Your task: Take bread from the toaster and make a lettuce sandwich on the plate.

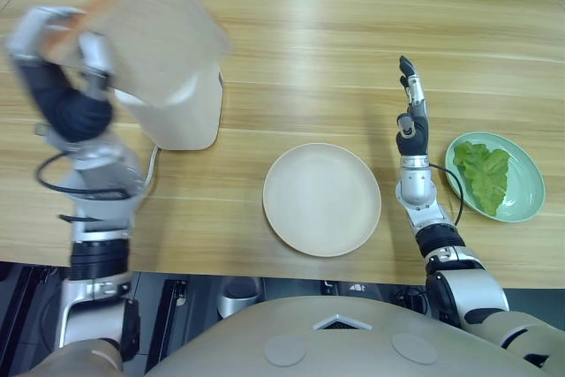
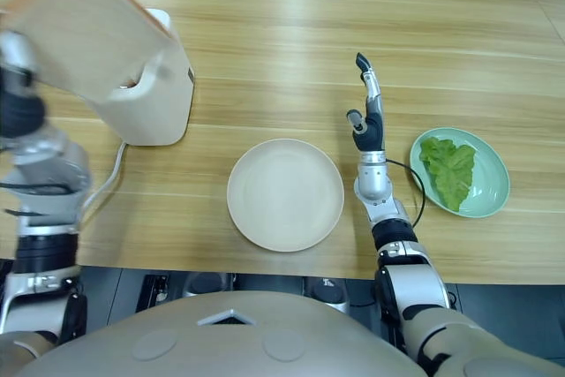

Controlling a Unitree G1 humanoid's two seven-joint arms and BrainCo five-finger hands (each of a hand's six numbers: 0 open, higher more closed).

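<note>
Left eye view: the left hand [image 1: 57,33] has its fingers clamped on a tan square bread slice [image 1: 159,28], raised above the white toaster [image 1: 190,116]. Right eye view: the right hand [image 2: 367,116] stands upright, fingers straight and holding nothing, between the round cream plate [image 2: 285,193] and the green lettuce bowl [image 2: 494,178].

On the table [image 1: 335,41] the toaster [image 1: 190,112] stands at the left, the plate [image 1: 322,199] in the middle towards the front, the bowl [image 1: 528,192] at the right with lettuce [image 1: 483,174] in it. The right hand [image 1: 411,116] stands between plate and bowl; the left hand [image 1: 88,59] holds bread [image 1: 154,28] above the toaster
</note>
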